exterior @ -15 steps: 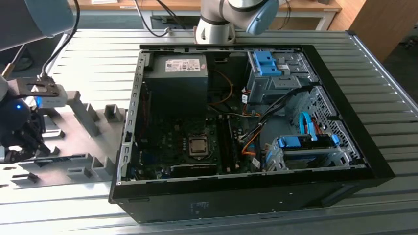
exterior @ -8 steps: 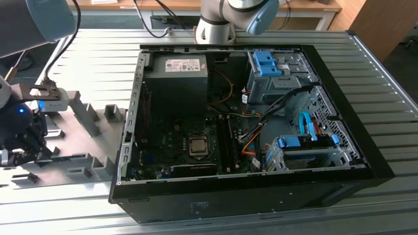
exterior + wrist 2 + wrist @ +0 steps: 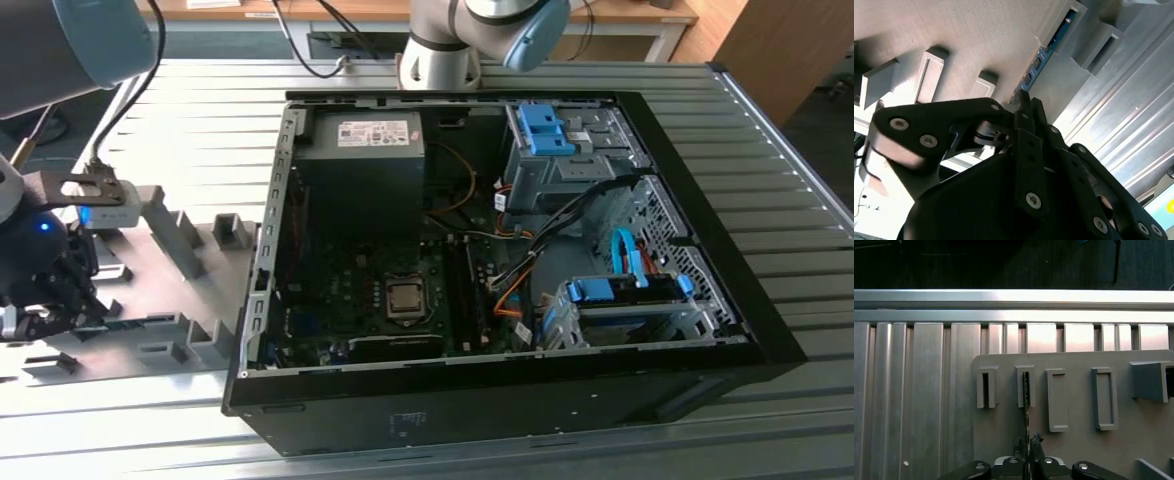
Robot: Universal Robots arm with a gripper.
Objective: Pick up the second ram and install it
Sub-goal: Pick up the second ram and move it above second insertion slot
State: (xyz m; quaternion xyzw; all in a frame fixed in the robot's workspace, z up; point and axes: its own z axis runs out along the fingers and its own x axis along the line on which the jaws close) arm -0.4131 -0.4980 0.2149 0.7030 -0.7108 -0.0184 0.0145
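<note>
Closely set on either side of a thin board, the gripper's point(image 3: 1027, 442) black fingers point(image 3: 1029, 145) pinch the second ram point(image 3: 1060, 31) near one end, and it seems a firm grip, though the contact itself is partly hidden by the linkage. In the first wrist view the ram shows edge-on as a dark line; in the second wrist view it is a blue-green strip with black chips. Its far end sits in the slotted grey block point(image 3: 1025, 386) it stands in, one of a row on the grey fixture plate point(image 3: 1004, 430). That plate lies flat on the ribbed metal table point(image 3: 914, 390). Well apart, toward the exterior view's right, the open computer case point(image 3: 507, 400) lies on its side with the motherboard point(image 3: 387, 300) exposed.
</note>
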